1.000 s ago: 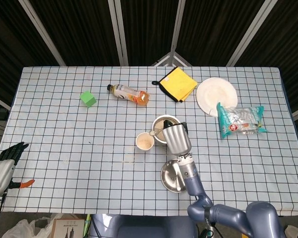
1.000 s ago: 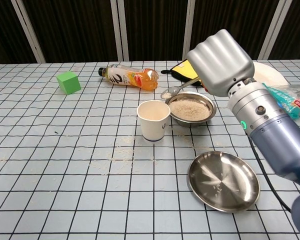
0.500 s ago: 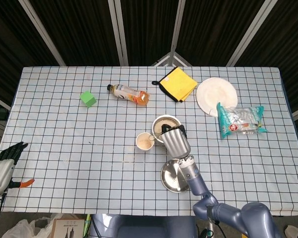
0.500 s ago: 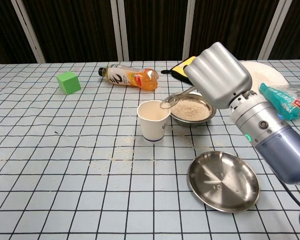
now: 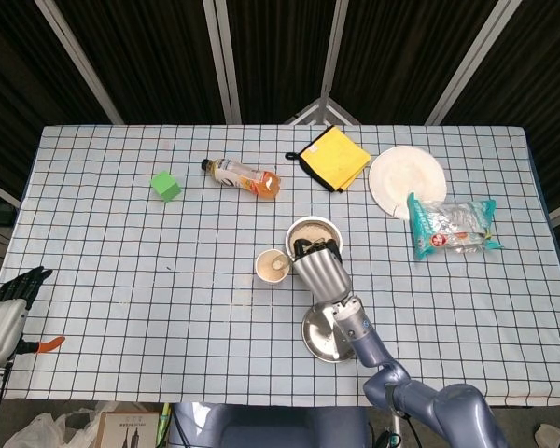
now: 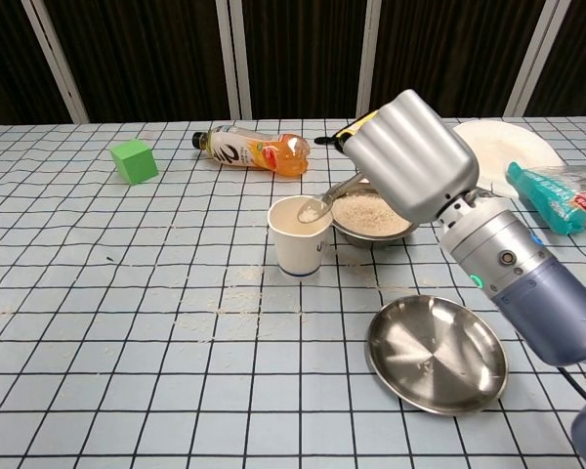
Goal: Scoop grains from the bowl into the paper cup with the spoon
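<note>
Steel bowl: the bowl of grains (image 6: 373,213) sits on the checked tablecloth (image 6: 127,322), just behind and right of the paper cup (image 6: 300,235).
Spoon: the spoon (image 6: 324,200) is tilted, its tip over the cup's mouth.
Right hand: the right hand (image 6: 410,156) is curled closed around the spoon's handle, above the bowl.
Left hand: the left hand (image 5: 9,308) lies at the table's near left edge, dark fingers extended, holding nothing.
Empty dish: a steel plate (image 6: 436,354) lies near the right arm.
Spill: loose grains (image 6: 236,303) are scattered in front of the cup.
Far side: juice bottle (image 6: 254,151) on its side, green cube (image 6: 134,160), yellow cloth (image 5: 334,157), white plate (image 5: 407,179), snack bag (image 5: 451,225).
</note>
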Tool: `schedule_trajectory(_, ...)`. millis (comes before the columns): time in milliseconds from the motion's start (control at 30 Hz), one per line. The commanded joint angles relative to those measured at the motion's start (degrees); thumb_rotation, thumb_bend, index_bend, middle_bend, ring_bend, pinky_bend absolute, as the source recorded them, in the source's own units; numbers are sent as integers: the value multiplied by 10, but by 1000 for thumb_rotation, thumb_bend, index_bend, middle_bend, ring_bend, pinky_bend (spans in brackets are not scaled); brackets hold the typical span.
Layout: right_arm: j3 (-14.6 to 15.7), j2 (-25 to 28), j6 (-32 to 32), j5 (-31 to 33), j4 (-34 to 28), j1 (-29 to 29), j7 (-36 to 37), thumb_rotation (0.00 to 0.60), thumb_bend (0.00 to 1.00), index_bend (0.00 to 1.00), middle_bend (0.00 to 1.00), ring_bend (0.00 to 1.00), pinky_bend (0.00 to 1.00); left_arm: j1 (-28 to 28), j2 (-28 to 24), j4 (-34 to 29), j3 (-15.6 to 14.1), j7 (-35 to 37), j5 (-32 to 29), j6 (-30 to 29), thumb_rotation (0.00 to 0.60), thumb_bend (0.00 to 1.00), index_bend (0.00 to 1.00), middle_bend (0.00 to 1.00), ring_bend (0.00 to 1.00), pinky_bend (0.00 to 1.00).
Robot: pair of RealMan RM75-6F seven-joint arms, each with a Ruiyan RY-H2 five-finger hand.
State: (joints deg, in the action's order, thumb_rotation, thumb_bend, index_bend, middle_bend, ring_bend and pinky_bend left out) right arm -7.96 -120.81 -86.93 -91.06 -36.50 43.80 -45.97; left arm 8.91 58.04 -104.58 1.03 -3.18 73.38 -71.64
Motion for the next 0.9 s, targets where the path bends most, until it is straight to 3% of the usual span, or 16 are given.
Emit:
schedule_trajectory(33, -5, -2, -5, -4, 1, 7, 2, 600, 498, 657, 945, 1000, 1000, 0, 0, 0, 0, 0, -1, 0, 600, 0, 0, 0, 0, 0)
schedule_trajectory(667, 18, -27, 29, -20, 61, 13, 4, 600, 498, 657, 945, 1000, 1000, 4, -5, -7, -2, -23, -21, 12, 600, 0, 0, 0, 0, 0)
schedule_trajectory(900, 19, -17, 12, -33, 76, 25, 25, 600, 498, 657, 946, 1000, 1000, 5, -7, -11, -2, -28, -25, 13, 600, 0, 0, 0, 0, 0)
